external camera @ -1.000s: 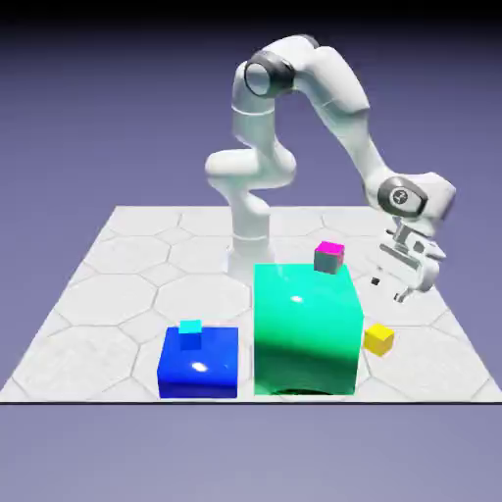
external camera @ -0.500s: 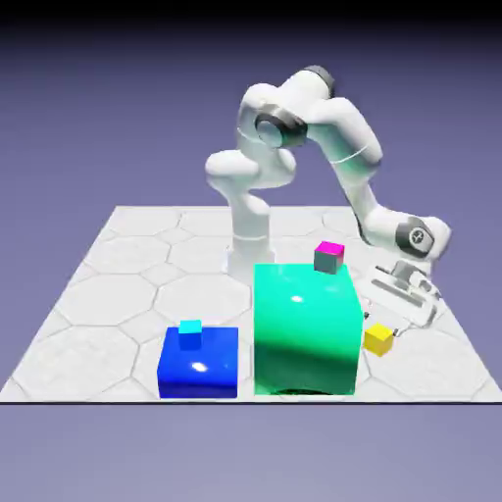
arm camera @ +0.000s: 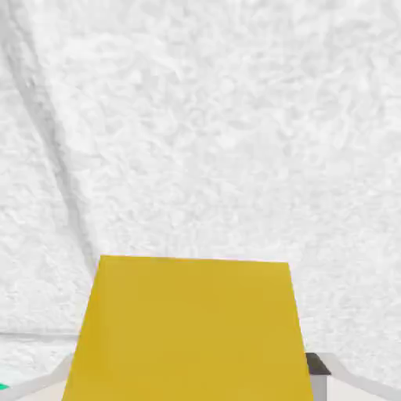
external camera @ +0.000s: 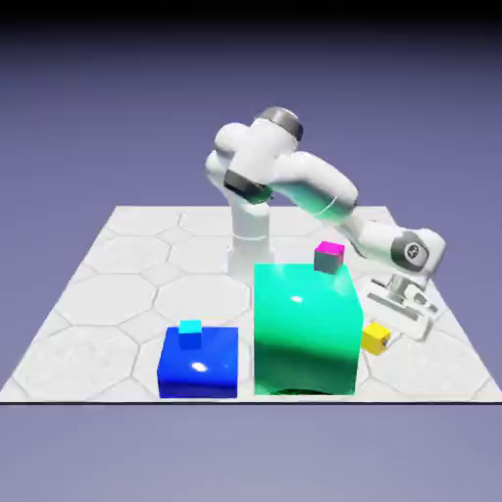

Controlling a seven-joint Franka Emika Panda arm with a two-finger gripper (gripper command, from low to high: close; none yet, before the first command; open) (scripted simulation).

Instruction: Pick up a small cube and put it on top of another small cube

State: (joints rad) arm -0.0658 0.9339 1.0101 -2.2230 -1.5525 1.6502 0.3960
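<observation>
Yellow cube (external camera: 376, 338) on table (external camera: 93, 338) just beside the green block (external camera: 306, 328), claw (arm camera: 192, 384) clamped on it; best lift straight up, grip firm, clearing that block before heading to the magenta-topped cube (external camera: 329, 258).

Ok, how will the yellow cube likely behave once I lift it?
The yellow cube looks stiff: its edges are straight and show no bulge with the jaws shut on it. Its flat faces should resist rolling. It's tiny beside the green block, so probably light, though its weight can't be seen.
</observation>
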